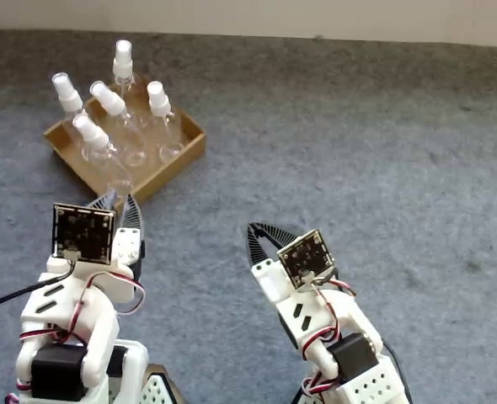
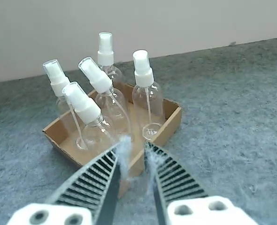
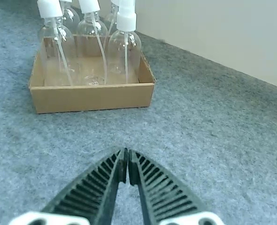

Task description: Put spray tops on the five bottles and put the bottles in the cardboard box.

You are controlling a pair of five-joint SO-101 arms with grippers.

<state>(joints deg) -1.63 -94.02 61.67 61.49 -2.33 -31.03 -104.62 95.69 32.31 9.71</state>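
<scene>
Clear plastic bottles (image 1: 130, 135), all five capped with spray tops (image 1: 123, 52), stand inside the cardboard box (image 1: 173, 168). We judge them light, slick, easily toppled; grip mid-body. Left gripper (image 2: 136, 147) narrowly parted, empty; right gripper (image 3: 127, 157) closed, empty.

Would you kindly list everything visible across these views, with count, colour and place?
cardboard box: one, brown, on the table cover, at the far left in the high view
bottles: five, clear, standing in the cardboard box
spray tops: five, white, one on each bottle
table cover: one, grey, under everything
wall: one, pale, behind the table
arms: two, white, at the near edge
left end effector: one, black, slightly open, close to the box
right end effector: one, black, shut, over the table cover
</scene>
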